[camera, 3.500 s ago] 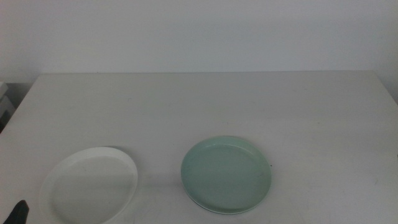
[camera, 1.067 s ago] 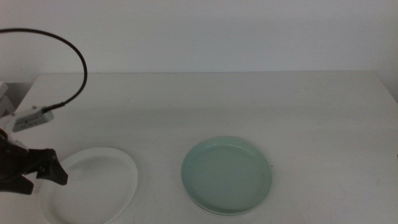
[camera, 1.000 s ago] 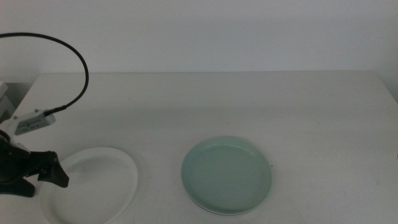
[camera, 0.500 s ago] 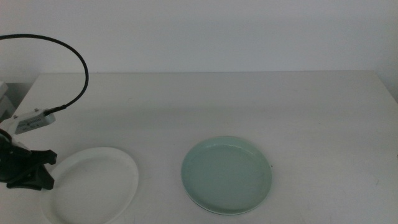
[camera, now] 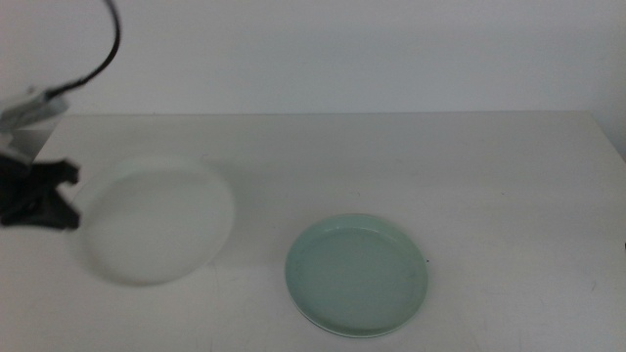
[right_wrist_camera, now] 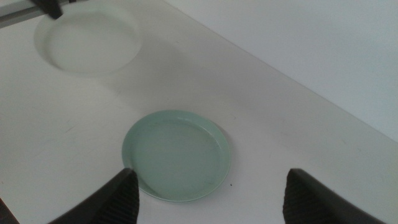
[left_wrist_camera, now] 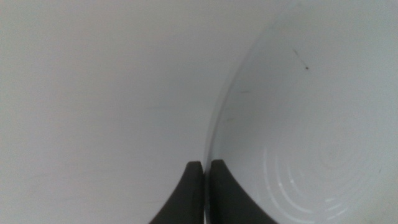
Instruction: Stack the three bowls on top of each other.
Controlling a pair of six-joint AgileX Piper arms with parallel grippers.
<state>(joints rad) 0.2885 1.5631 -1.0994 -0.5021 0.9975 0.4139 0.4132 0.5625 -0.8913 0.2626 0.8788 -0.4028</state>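
Observation:
The white bowl (camera: 156,220) hangs blurred in the air over the table's left part. My left gripper (camera: 70,198) holds it by its left rim. In the left wrist view the two dark jaws of the left gripper (left_wrist_camera: 206,165) are pinched together on that rim of the white bowl (left_wrist_camera: 298,124). The mint green bowl (camera: 357,276) rests flat on the table near the front middle, with a thin paler edge showing under its near side. My right gripper (right_wrist_camera: 210,173) stands open high up to the right of the mint green bowl (right_wrist_camera: 176,155) and is out of the middle view.
The white table (camera: 440,166) reaches back to a plain wall. A black cable (camera: 103,54) arcs up from the left arm. The right wrist view also shows the lifted white bowl (right_wrist_camera: 87,37) far off, with the left gripper (right_wrist_camera: 53,7) at its edge.
The left gripper came in from the left, shut on the white bowl's left rim and lifted it off the table, up and slightly right. The green bowl has not moved.

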